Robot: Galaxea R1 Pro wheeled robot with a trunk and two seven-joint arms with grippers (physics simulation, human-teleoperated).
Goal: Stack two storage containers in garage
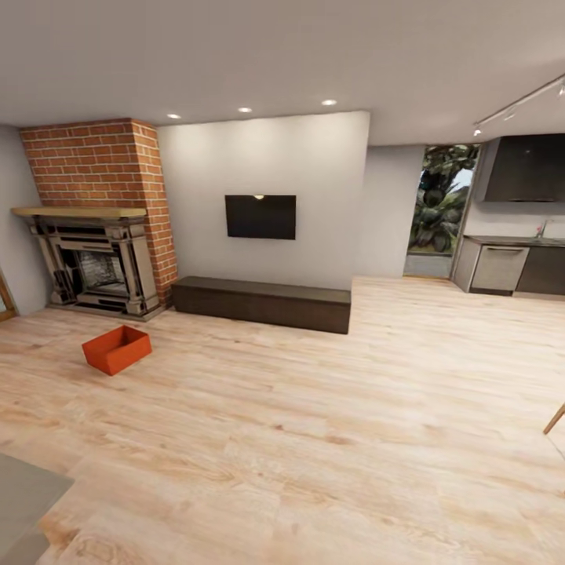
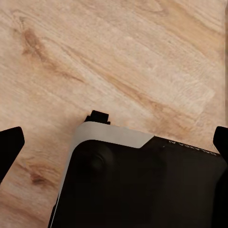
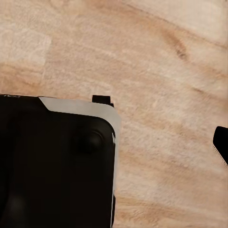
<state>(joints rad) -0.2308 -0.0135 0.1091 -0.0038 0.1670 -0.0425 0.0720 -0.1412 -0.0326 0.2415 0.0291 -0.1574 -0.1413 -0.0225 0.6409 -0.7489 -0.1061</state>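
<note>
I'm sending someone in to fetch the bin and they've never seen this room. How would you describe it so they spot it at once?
Find the brick fireplace at the room's left end. On the wood floor just in front of it, left of the long dark bench, sits the bin. It is an open, lidless red-orange box, the only brightly coloured thing on the floor.
</note>
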